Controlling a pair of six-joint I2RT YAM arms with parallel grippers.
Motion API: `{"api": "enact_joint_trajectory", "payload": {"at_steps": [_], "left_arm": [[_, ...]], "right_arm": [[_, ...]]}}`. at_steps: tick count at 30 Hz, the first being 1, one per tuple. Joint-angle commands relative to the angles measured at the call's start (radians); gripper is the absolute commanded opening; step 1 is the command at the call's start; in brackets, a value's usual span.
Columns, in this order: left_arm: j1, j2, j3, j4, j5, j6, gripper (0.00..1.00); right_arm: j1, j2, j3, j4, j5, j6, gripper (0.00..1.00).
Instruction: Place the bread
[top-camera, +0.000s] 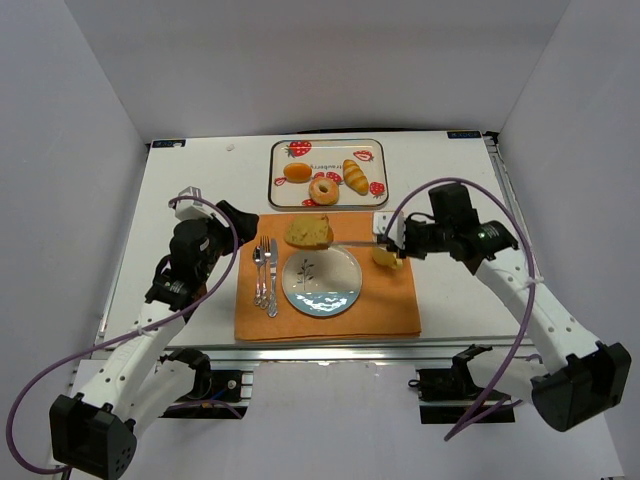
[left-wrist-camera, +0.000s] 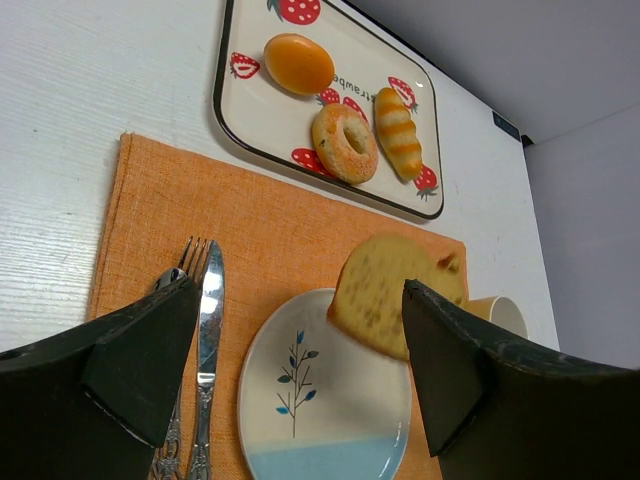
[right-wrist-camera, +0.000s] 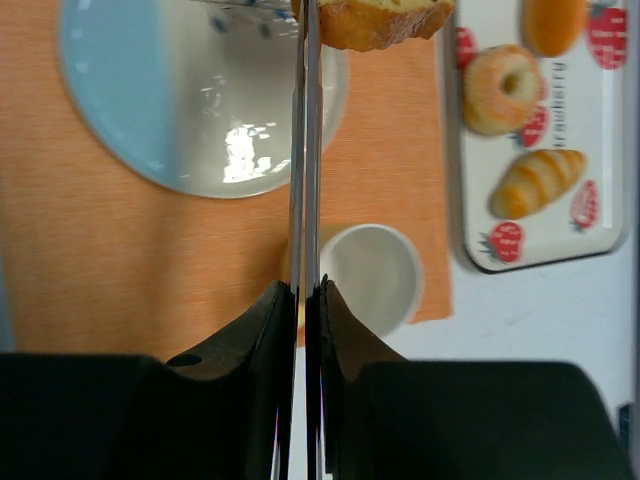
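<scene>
1. Broadly, a white table (top-camera: 200, 200) carries an orange placemat (top-camera: 390, 310) at its near middle.
2. A strawberry-print tray (top-camera: 335, 150) lies just beyond the mat, holding a round bun (top-camera: 297, 172), a ring doughnut (top-camera: 323, 188) and a striped roll (top-camera: 355, 175).
3. The left gripper (top-camera: 235, 225) hangs over the mat's left edge, jaws spread wide around nothing.
4. The right gripper (right-wrist-camera: 303, 295), over the mat's right side, is clamped tight on a pair of thin metal tongs (right-wrist-camera: 305, 150) that reach left.
5. A blue-and-white plate (top-camera: 330, 290) sits mid-mat.
6. The bread slice (top-camera: 308, 231) is pinched at the tong tips over the plate's far rim; whether it touches the rim is unclear.
7. A pale cup (right-wrist-camera: 370, 275) stands right of the plate, under the tongs.
8. A fork (top-camera: 258, 275) and knife (top-camera: 271, 280) lie left of the plate.
</scene>
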Motion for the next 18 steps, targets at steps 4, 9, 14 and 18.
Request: {"api": "enact_joint_trajectory", "payload": {"at_steps": [4,9,14,18], "left_arm": [[0.0,0.024,0.034,0.02,0.021,0.018,0.92],[0.0,0.021,0.035,0.014,0.018,0.018,0.92],[0.0,0.002,0.023,0.009,0.007,0.013,0.91],[0.0,-0.008,0.015,0.01,0.002,0.006,0.92]], "right_arm": [[0.049,-0.066,-0.119,-0.046,-0.036,0.054,0.04],[0.066,-0.052,-0.165,-0.023,-0.004,0.073,0.08],[0.069,-0.044,-0.168,-0.034,0.002,0.056,0.2],[0.069,-0.066,-0.16,-0.046,-0.019,0.044,0.31]]}}
